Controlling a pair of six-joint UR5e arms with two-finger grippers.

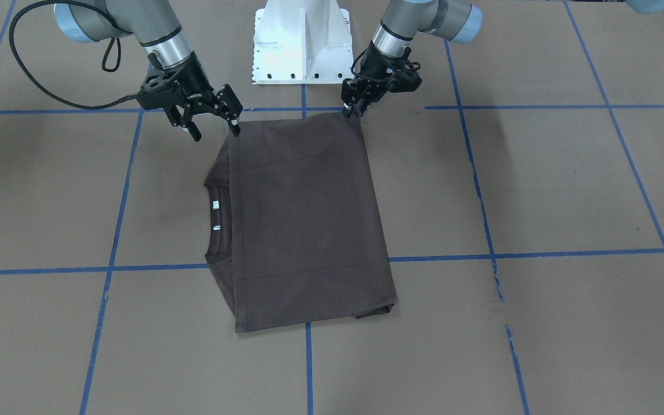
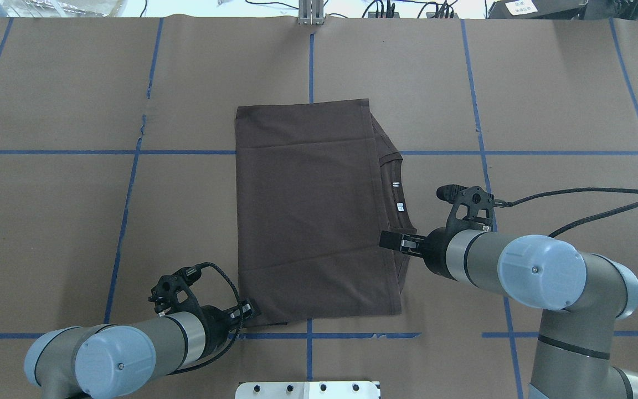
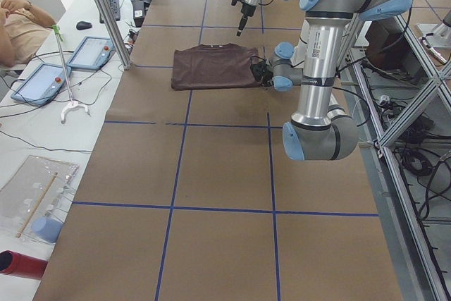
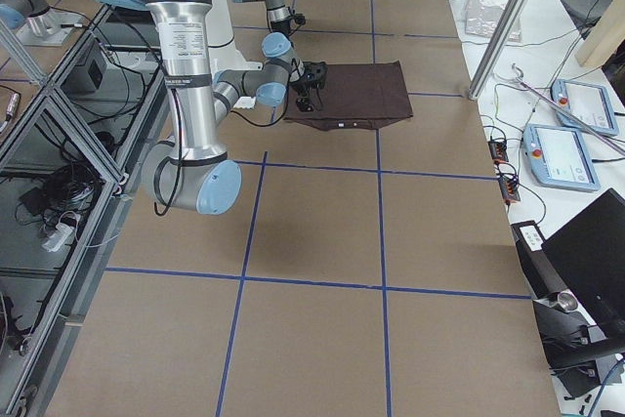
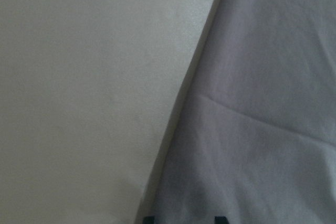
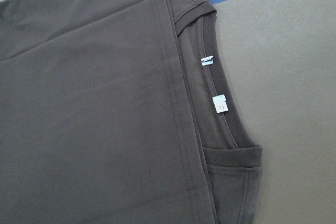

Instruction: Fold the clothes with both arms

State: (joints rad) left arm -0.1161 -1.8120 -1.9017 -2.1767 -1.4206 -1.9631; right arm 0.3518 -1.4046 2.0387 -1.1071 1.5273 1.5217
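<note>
We count one dark brown T-shirt. It lies folded into a rough rectangle on the middle of the brown paper-covered table, just in front of the white pedestal base and across a crossing of the blue tape lines. A top layer is folded over most of it. On the robot's right side the ribbed collar stays uncovered. Inside the collar we count two small white neck tags, one beside the other along the neckband.

Two arms reach to the shirt, one at a corner nearest the base and one above the collar-side edge.

The left gripper points down at the corner on the robot's left. Its fingers are drawn close, with only a narrow gap between them, and the tips are at the cloth. In the left wrist view the fabric fills the right half and two dark fingertips just show at the bottom edge. We cannot tell whether they pinch the cloth.

The right gripper is spread wide and holds nothing. One fingertip hovers well above the shirt's edge on the collar side, and the other hangs over bare table beside it. Neither fingertip touches the cloth.
</note>
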